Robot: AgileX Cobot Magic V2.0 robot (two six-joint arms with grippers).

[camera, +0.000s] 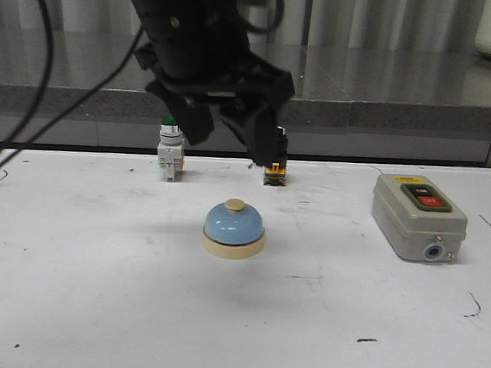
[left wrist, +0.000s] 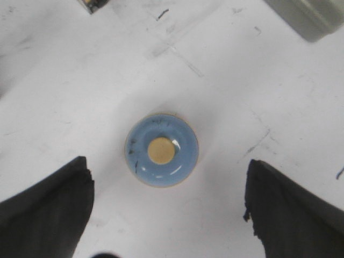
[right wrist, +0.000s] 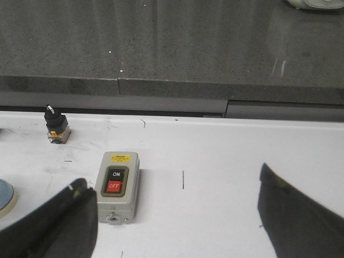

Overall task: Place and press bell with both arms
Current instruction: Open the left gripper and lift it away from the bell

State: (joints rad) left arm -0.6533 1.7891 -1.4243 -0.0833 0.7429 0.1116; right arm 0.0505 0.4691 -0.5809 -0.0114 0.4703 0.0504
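The light-blue bell [camera: 235, 229] with a cream base and cream top button stands upright on the white table [camera: 95, 291]. My left gripper [camera: 230, 137] hangs open above it, clear of it and empty. In the left wrist view the bell [left wrist: 162, 150] lies between and ahead of the two spread black fingers, with the left gripper [left wrist: 167, 177] straight over it. My right gripper [right wrist: 172, 185] is open and empty and is out of the front view. Only the bell's edge [right wrist: 5, 196] shows in the right wrist view.
A grey switch box [camera: 418, 217] with red and black buttons sits right of the bell, well away from my right gripper's fingers [right wrist: 118, 185]. A green-capped push button [camera: 169, 149] and a black-and-yellow knob switch [camera: 274, 165] stand at the back. A grey counter ledge [camera: 385, 118] runs behind the table.
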